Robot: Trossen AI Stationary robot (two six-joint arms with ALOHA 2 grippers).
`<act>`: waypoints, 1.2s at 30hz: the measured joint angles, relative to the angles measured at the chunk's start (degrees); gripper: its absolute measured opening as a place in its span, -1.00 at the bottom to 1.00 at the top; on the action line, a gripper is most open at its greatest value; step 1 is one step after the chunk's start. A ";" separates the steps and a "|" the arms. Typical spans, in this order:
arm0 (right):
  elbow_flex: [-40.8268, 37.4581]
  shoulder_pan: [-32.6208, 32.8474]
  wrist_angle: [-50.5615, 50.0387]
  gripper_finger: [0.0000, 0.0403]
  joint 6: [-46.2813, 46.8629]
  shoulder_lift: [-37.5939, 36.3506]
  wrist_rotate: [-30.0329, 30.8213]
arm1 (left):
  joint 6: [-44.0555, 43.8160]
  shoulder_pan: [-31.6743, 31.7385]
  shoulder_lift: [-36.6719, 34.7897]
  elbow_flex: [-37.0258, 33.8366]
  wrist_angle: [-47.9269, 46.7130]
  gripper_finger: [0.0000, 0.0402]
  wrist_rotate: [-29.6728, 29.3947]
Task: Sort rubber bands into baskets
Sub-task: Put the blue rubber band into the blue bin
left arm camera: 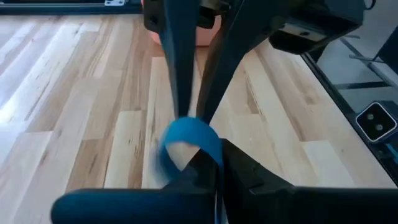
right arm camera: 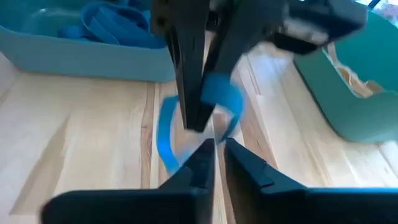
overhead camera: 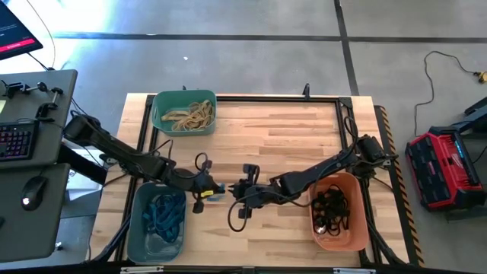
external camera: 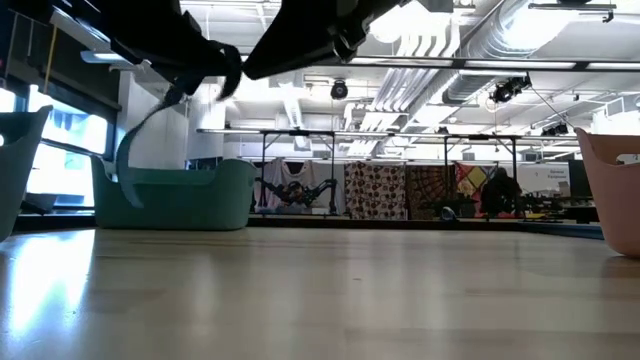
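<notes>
Three baskets are already filled by colour (tan, blue, black); one blue rubber band (left arm camera: 186, 134) is left, clenched in left gripper (overhead camera: 215, 187).

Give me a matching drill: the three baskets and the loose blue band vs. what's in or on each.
Things:
1. teal basket
2. grey-blue basket
3. orange basket
4. loose blue band

Contents or state:
A. black bands
B. pinched in the left tool, above the table
C. tan bands
D. blue bands

Pairs: 1-C, 2-D, 3-A, 4-B
</notes>
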 joint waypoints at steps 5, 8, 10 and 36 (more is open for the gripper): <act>-0.01 0.00 -1.75 -0.52 1.73 0.00 0.01 | 0.20 -0.01 -3.04 -0.01 -2.75 -0.99 3.08; -0.03 -0.02 -4.93 -0.39 1.68 -0.70 1.29 | 0.10 -0.50 -6.13 0.00 -3.92 -1.00 5.46; -0.06 -0.13 -7.03 -0.40 2.45 -1.28 3.57 | 0.05 -1.04 -8.61 0.00 -5.85 -1.00 6.32; -0.06 -1.38 -13.02 -1.00 2.64 -1.81 4.62 | -29.93 -23.88 -26.40 0.04 -39.94 -1.00 20.29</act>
